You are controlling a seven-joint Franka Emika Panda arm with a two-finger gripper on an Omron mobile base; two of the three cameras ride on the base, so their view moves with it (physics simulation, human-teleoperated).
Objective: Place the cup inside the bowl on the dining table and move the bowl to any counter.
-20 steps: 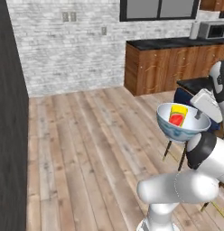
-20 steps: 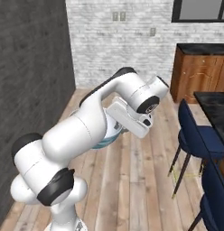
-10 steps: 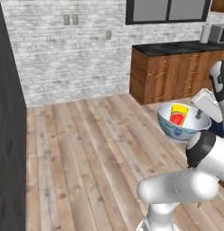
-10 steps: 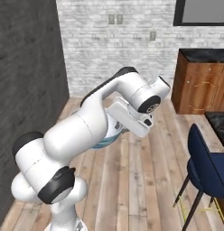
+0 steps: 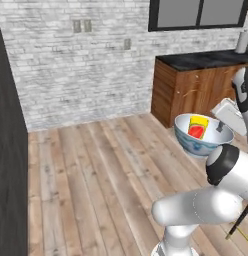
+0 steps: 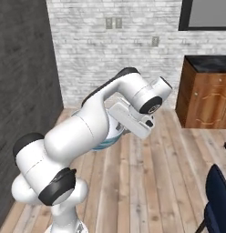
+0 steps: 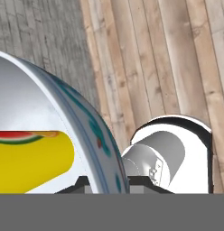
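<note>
The white bowl (image 5: 195, 141) with a blue pattern hangs in the air above the wooden floor, and my gripper (image 5: 219, 128) is shut on its right rim. The yellow cup (image 5: 197, 126) with its red patch lies inside the bowl. In the hand view the bowl's rim (image 7: 99, 140) runs between my gripper's (image 7: 109, 182) fingertips, with the cup (image 7: 32, 159) to the left inside it. From the right base view the arm hides most of the bowl (image 6: 113, 136). The counter (image 5: 198, 60) stands behind the bowl by the brick wall. The dining table is out of view.
The counter's wooden cabinet (image 6: 206, 98) sits at the right against the brick wall. A blue chair (image 6: 218, 200) is at the lower right. A dark wall (image 5: 8, 150) runs along the left side. Open plank floor (image 5: 96, 170) lies ahead.
The whole picture has shifted, so the base has moved: one chair has slid out of the frame and the counter looks nearer. The bowl with the cup stays held the same way.
</note>
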